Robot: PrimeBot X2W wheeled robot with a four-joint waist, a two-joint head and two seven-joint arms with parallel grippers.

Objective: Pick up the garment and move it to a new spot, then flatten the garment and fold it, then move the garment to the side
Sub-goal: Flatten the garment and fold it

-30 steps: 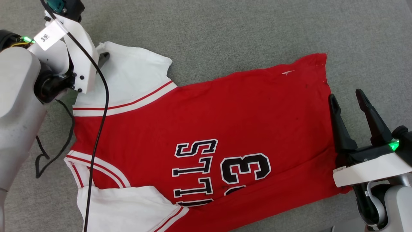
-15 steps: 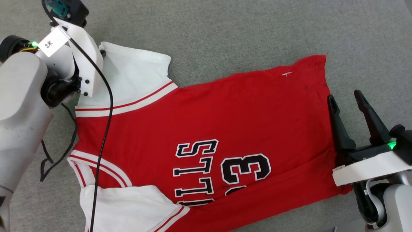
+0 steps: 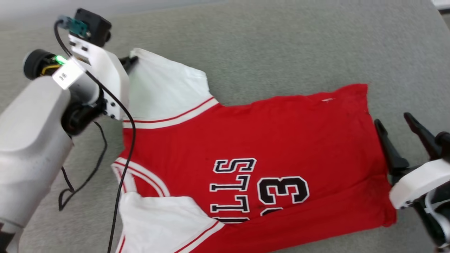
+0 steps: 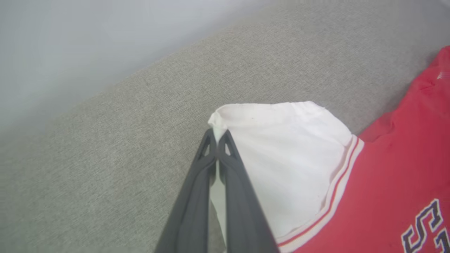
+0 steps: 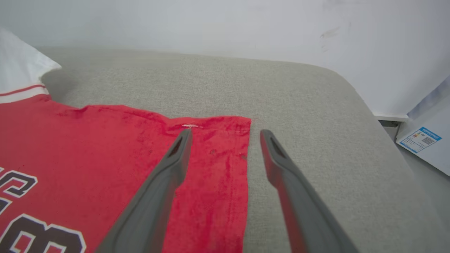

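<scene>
The garment (image 3: 246,147), a red jersey with white sleeves and black lettering, lies spread on the grey surface. My left gripper (image 3: 130,60) is at its far white sleeve. In the left wrist view the left gripper (image 4: 218,135) is shut on the corner of that sleeve (image 4: 281,158), with white cloth pinched between the dark fingers. My right gripper (image 3: 393,119) stands open at the hem end of the garment. In the right wrist view the right gripper (image 5: 225,133) straddles the hem edge, one finger over the red cloth (image 5: 105,147) and the other over bare surface.
A grey fabric-covered surface (image 3: 281,42) carries the garment and ends at a pale wall behind. A black cable (image 3: 98,165) hangs from my left arm over the near sleeve. A white box with a blue label (image 5: 425,140) sits beyond the surface's right edge.
My left gripper has shut on the far sleeve's corner. The head camera has shifted, so the whole picture sits further right and lower. The right gripper stays open at the hem.
</scene>
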